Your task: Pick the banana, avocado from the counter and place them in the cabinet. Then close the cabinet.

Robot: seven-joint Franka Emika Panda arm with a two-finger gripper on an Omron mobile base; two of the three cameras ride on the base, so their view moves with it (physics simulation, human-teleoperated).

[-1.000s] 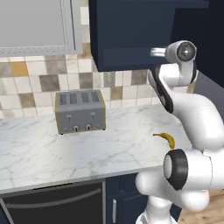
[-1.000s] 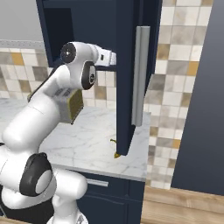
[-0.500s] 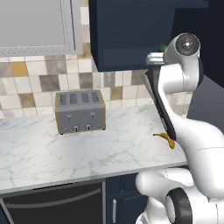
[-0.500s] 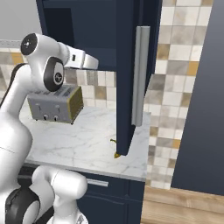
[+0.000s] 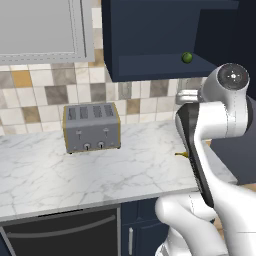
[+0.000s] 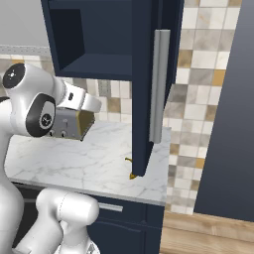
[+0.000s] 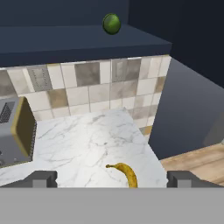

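The avocado sits on the bottom shelf of the open navy cabinet, and the hand view shows the same avocado set back from the shelf's front edge. The yellow banana lies on the marble counter near its right end. Part of the banana pokes out beside my arm, and a bit of the banana shows below the cabinet door. My gripper is open and empty, hanging below the shelf and above the banana. It extends from the hand.
A grey four-slot toaster stands at the back of the counter, left of my arm. The open door's silver bar handle hangs over the counter's right end. A light grey framed cabinet is at upper left. Wooden floor lies beyond the counter's end.
My hand has dropped down and back from the cabinet shelf to below it. The avocado stays on the shelf; the banana has not moved.
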